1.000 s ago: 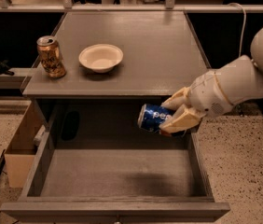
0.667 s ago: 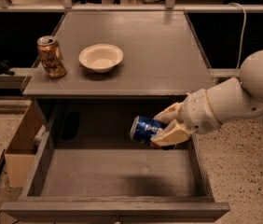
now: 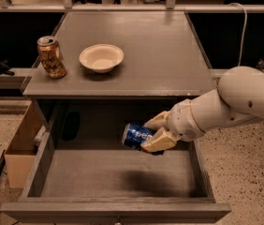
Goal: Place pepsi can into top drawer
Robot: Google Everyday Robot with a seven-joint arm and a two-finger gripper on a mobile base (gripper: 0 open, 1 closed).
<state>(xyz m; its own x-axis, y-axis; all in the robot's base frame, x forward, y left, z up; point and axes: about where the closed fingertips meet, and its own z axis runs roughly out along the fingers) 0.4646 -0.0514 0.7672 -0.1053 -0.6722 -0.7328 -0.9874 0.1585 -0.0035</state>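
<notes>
Camera view, read left to right. At the far left I note a brown cardboard box (image 3: 22, 144) on the speckled floor, set against the left side of the cabinet. On the flat grey wooden bench (image 3: 169, 55), a gold-brown soda can with a silver top (image 3: 51, 56) stands upright near the left edge. Just to its right, and apart from it, sits a shallow round white bowl (image 3: 101, 57).

Below the bench, the wide grey weathered-wood top drawer (image 3: 99, 175) is pulled fully out. Its flat bottom is exposed and its thick front panel is nearest the camera. A dark object lies in the drawer's rear left corner; I cannot identify it.

The small blue aluminium pepsi can with white lettering (image 3: 134, 136) is over the rear of the drawer, right of centre. It lies on its side with one end facing left. The cream two-finger end effector (image 3: 147, 136) is clamped on the can, one finger above and one below. A shadow falls on the drawer bottom beneath it, nearer the front.

The white arm (image 3: 239, 100) enters from the right edge and crosses above the drawer's right wall.
</notes>
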